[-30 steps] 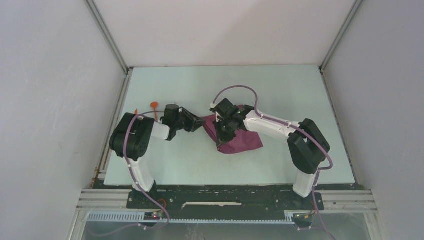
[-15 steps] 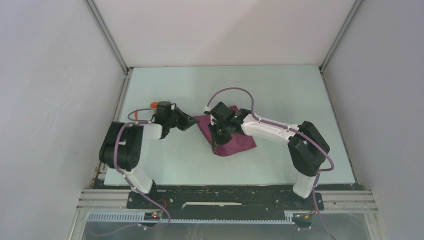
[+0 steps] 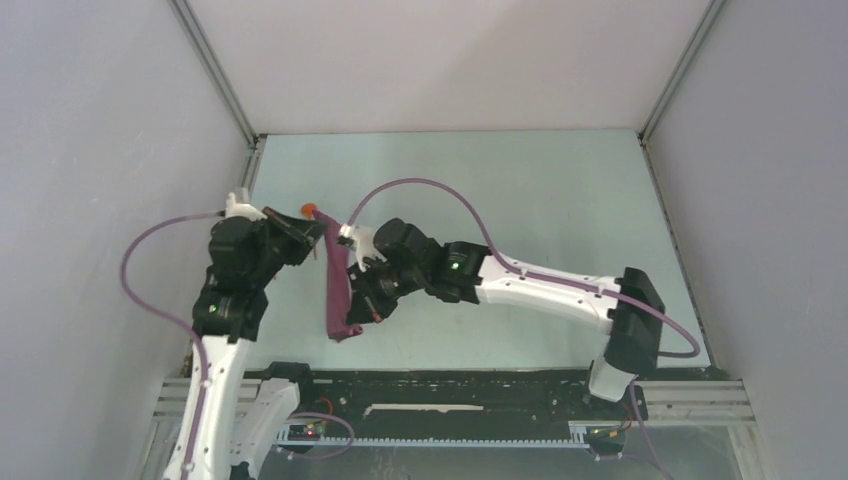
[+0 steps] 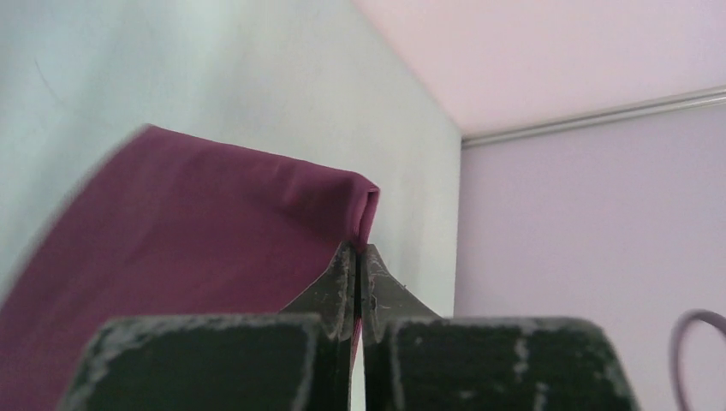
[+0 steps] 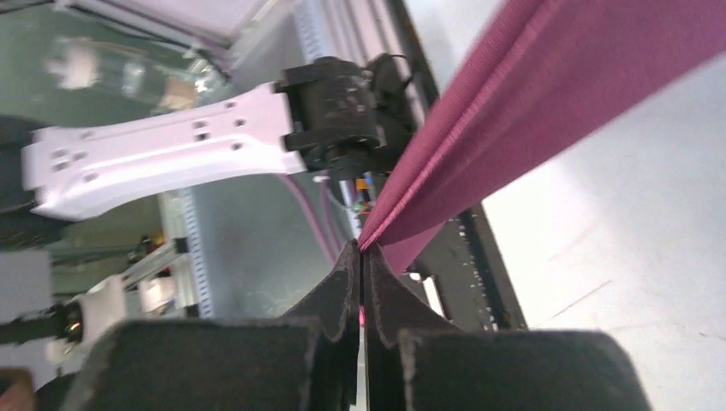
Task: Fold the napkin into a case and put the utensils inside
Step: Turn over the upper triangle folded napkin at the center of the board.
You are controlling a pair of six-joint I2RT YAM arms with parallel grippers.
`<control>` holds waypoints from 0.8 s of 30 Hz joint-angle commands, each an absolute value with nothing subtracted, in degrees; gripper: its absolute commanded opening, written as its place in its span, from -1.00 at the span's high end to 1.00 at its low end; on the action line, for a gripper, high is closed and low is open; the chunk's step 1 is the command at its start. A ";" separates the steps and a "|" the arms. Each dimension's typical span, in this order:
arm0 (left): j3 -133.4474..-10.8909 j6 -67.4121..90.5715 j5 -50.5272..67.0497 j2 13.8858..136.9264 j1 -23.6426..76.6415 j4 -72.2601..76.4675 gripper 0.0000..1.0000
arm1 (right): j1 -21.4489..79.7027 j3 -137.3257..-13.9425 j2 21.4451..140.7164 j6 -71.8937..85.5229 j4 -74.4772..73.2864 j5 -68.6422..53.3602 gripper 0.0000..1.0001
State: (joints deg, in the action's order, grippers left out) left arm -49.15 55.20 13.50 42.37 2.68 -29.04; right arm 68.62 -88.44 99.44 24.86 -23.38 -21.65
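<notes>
The maroon napkin [image 3: 337, 285] is off the table, pulled into a narrow, steep strip between my two grippers at the left of the top view. My left gripper [image 3: 321, 236] is shut on its upper far corner. The left wrist view has the pads [image 4: 342, 278] pinching a folded corner of the napkin [image 4: 171, 248]. My right gripper [image 3: 356, 318] is shut on the lower near end, and the taut napkin [image 5: 531, 111] runs up from its closed tip [image 5: 360, 250]. One orange utensil [image 3: 310, 211] peeks out on the table behind the left gripper, mostly hidden.
The left arm [image 3: 230, 290] stands tall close to the left wall [image 3: 100, 200]. The right arm [image 3: 540, 285] stretches across the near half of the pale green table [image 3: 520, 190]. The black base rail [image 3: 450, 385] runs along the near edge, right below the napkin's lower end.
The left gripper has shut on the napkin's corner. Both arms swung left and lifted the cloth off the table, stretching it from a mostly spread-out cloth into a taut strip.
</notes>
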 commanded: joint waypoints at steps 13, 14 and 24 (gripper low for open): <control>-65.34 52.46 -9.12 92.69 24.92 -10.22 1.00 | 39.02 -34.03 97.46 45.39 34.22 -59.60 1.00; -67.45 52.38 -8.36 96.19 25.64 -8.34 1.00 | 37.25 -32.44 99.22 44.62 34.94 -60.30 1.00; -79.80 49.70 -1.67 112.94 29.28 -5.70 0.97 | 29.89 -29.93 104.65 38.43 25.65 -54.50 0.85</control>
State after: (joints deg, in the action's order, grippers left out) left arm -74.26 52.25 2.15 110.74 30.74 -16.75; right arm 29.61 -32.14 104.38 41.87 33.82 -50.59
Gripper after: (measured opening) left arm 0.005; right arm 0.016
